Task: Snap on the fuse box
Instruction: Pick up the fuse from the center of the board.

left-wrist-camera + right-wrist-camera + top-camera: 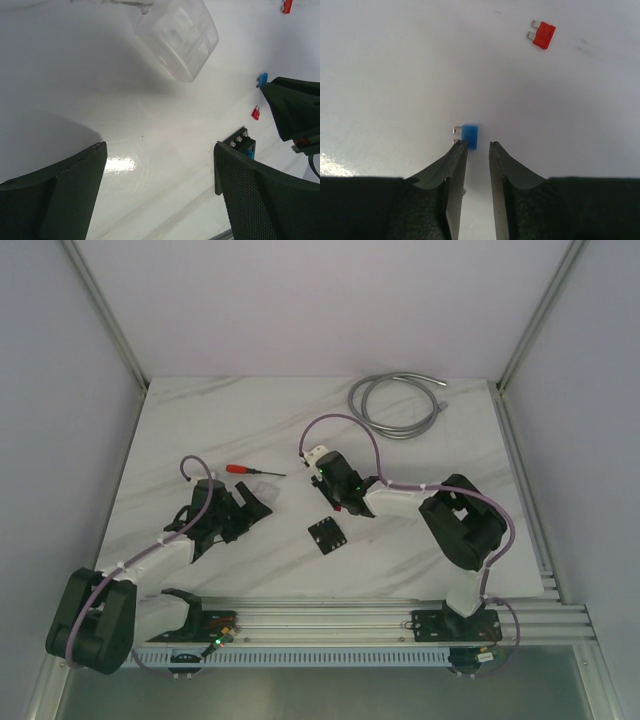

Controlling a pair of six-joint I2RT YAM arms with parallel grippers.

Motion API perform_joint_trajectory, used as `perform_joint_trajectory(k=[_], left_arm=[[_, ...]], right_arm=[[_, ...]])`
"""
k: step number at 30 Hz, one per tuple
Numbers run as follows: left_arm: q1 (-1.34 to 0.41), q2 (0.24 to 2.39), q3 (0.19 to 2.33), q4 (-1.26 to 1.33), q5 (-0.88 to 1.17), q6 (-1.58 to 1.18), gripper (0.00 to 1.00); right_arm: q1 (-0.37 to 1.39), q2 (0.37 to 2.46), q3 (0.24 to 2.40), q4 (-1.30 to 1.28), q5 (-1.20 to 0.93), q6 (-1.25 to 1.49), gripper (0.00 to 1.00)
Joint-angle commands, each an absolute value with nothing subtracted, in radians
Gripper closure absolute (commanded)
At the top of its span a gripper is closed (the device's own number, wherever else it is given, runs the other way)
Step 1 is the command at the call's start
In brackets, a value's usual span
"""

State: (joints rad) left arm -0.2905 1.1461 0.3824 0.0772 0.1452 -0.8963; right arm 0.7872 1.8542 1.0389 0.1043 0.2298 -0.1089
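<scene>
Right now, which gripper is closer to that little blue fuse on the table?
The right. The right gripper hangs directly over the blue fuse, its tips at the fuse's near edge. The left gripper stands wide open, well off to one side of it.

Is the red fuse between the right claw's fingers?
No, the red fuse lies far off on the table; the blue fuse sits at the tips of the right claw.

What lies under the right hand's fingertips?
A blue fuse lies flat on the table just beyond the right hand, not gripped. What lies beneath the fingers themselves is covered.
</scene>
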Motion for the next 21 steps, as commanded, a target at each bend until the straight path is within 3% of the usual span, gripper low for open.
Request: perform_joint_trajectory(k=[1, 21], left_arm=[[-0.300, 1.158, 0.401, 0.045, 0.137, -0.885, 0.03], [-0.314, 1.162, 0.413, 0.045, 0.134, -0.887, 0.02]], right_arm=[[0.790, 1.819, 1.074, 0.076, 0.225, -0.050, 0.66], [0.791, 1.939, 1.159, 0.071, 0.299, 0.071, 0.57]])
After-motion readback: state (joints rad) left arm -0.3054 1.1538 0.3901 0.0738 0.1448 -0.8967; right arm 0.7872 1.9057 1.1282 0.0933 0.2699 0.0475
